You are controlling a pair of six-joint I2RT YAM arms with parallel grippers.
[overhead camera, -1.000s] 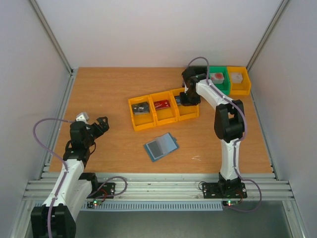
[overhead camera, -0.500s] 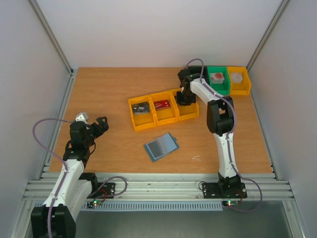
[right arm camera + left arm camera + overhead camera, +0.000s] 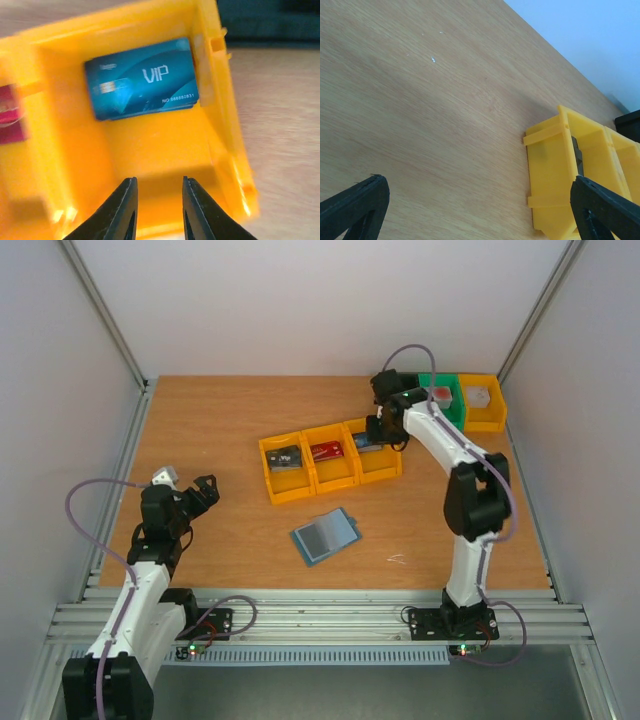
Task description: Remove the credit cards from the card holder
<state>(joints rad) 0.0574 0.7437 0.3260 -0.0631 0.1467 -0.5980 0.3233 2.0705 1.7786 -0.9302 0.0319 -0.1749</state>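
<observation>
Fingers (image 3: 125, 210) of the right end effector (image 3: 158, 182) hang a little apart with nothing between them, just above the rightmost yellow bin (image 3: 222, 125), where we see the blue card (image 3: 142, 85). We find the red card (image 3: 324, 451) in the middle bin (image 3: 336, 478) and the dark grey card (image 3: 285, 458) in the left bin (image 3: 291, 491) — all out of the card holder (image 3: 325, 536), which lies on the table (image 3: 220, 420) nearer the arms. Our left end effector (image 3: 477, 186) is spread wide, holding nothing.

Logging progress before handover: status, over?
Left hand open, off to the side. Right hand open, empty, over yellow bin holding blue card. Card holder flat on table; nothing in the way.
</observation>
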